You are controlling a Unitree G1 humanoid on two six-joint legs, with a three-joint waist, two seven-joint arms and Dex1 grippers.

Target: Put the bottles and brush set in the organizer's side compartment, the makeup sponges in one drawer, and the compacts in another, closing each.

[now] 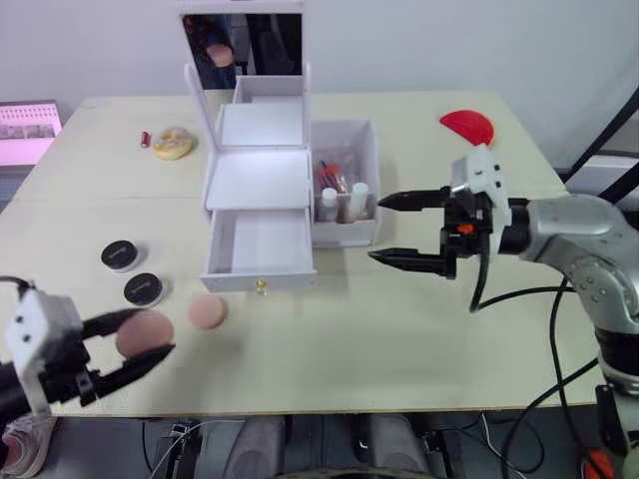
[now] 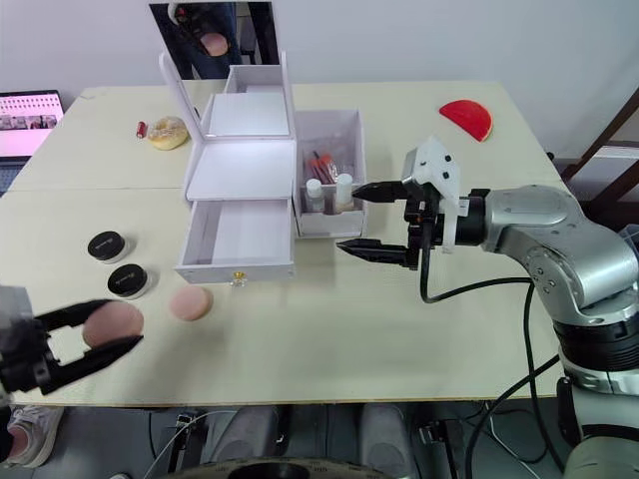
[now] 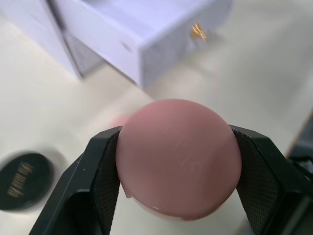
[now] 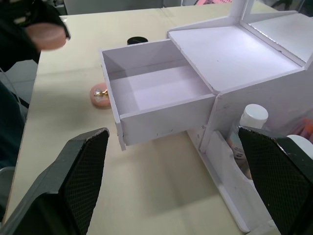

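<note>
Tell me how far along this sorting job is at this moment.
Still in progress: bottles stand in the organizer's side compartment, with red items beside them. In hand: the left claw grips a pink makeup sponge; the lower drawer is open and holds nothing. Left: a second sponge and two black compacts lie on the table. The right claw hovers open beside the compartment.

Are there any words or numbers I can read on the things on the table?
None can be read.
Black compact: light lettering on its lid, too blurred to read.
Second black compact: a faint mark on its lid, too small to read.
Screen at the table's far left: rows of pink content, too small to read.
Bottles in the side compartment: no readable label.
</note>
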